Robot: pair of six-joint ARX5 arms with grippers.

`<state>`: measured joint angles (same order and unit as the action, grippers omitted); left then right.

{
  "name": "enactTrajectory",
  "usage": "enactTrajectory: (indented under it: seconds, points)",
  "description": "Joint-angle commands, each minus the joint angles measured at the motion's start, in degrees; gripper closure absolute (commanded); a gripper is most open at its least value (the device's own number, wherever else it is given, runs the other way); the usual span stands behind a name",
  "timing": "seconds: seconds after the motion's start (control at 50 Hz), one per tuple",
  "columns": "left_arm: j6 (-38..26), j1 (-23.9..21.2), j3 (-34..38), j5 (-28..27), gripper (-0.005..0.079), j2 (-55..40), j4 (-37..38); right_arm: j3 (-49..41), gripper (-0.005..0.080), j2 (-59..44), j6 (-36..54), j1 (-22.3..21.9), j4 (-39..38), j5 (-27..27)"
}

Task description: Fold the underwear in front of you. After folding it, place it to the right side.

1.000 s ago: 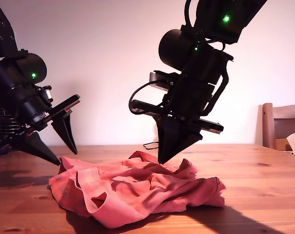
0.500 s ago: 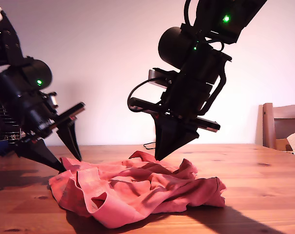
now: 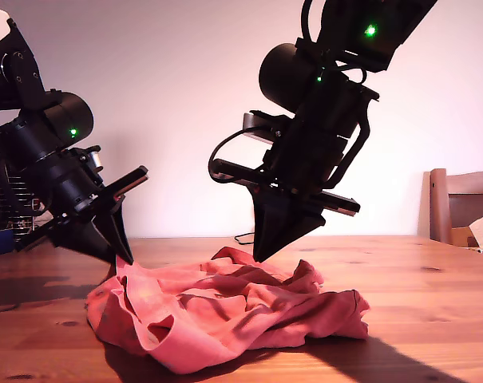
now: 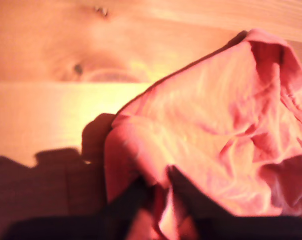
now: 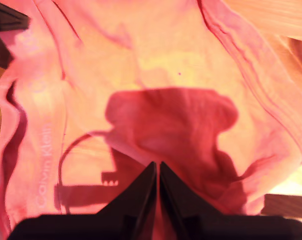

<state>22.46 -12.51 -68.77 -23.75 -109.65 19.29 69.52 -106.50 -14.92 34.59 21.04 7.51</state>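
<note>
Wooden table, broad and bare-grained, fills the lower part of the exterior view, with the edge of a wooden chair at that view's right. On the table lies the underwear, a crumpled coral-red heap at the middle, not yet folded; its paler waistband with faint lettering shows in the second wrist view. My second gripper hangs just above the heap's highest ridge, its jaws pressed together with no cloth between them. My first gripper, at the exterior view's left, pinches a fold at the heap's edge, and the cloth rises a little toward it. The hold looks shallow, so I judge that a pull could slip the fold free, or drag the whole bundle instead of spreading it. With the other jaws closed above, nothing anchors the far side, which would cause that.
</note>
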Motion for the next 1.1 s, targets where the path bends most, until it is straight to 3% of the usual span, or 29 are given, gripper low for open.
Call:
enactTrajectory:
  seconds: [0.0,0.4,0.72,0.9,1.08]
  points:
    - [-0.4,0.2,1.0,-0.8,0.0762,-1.4,-1.4,-0.8,0.0765,0.0,0.4,0.3,-0.5,0.0]
    - [0.6,1.7,0.7,-13.8,0.0762,-0.3,0.0,-0.8,0.0765,0.0,0.4,0.3,-0.2,0.0]
    - [1.2,3.7,-2.4,-17.1,0.0762,2.4,3.1,-0.8,0.0765,0.0,1.8,0.3,0.2,0.0]
    - [2.6,6.2,-4.2,-23.3,0.0762,3.3,3.6,-0.8,0.0765,0.0,3.0,0.3,0.2,0.0]
    - [3.2,8.2,-6.6,-25.6,0.0762,4.0,5.9,-0.8,0.0765,0.0,3.0,0.3,0.2,0.0]
